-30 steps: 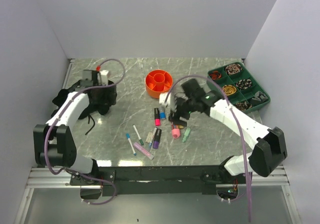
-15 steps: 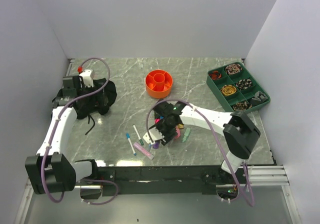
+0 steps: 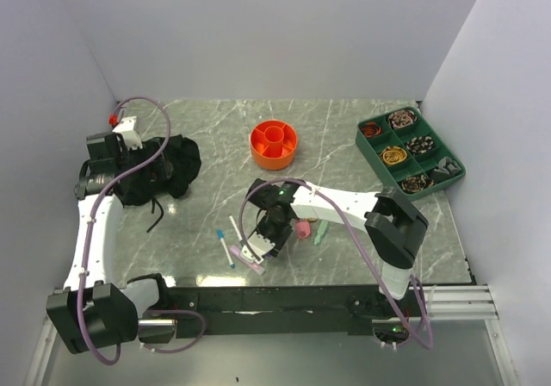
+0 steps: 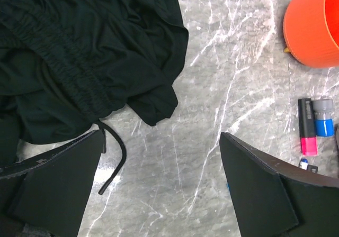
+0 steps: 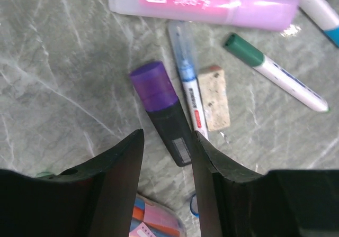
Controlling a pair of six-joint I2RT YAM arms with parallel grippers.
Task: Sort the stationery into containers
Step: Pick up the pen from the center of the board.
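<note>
We are hovering the right end effector (image 5: 167,155) over the stationery near the middle of the table's near edge. Its fingers are narrowly spread and pinching nothing. The purple-capped marker (image 5: 160,110) is lying just ahead, its black end between them and its long axis crossing the closing direction. The left end effector (image 4: 159,194), spread wide, is waiting near the left edge.

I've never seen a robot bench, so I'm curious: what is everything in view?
Holder: one, orange, table's far middle.
Tray: one, dark green, far right.
Cloth: one, black, left.
Purple marker: one, purple cap, near middle.
Highlighter: one, pink, beside it.
Eraser: one, beige, beside it.
Green-capped pen: one, white, beside eraser.
Pink marker: one, pink and black, near holder.
Left gripper: one, black, open, by cloth.
Right gripper: one, black, open astride purple marker.
</note>
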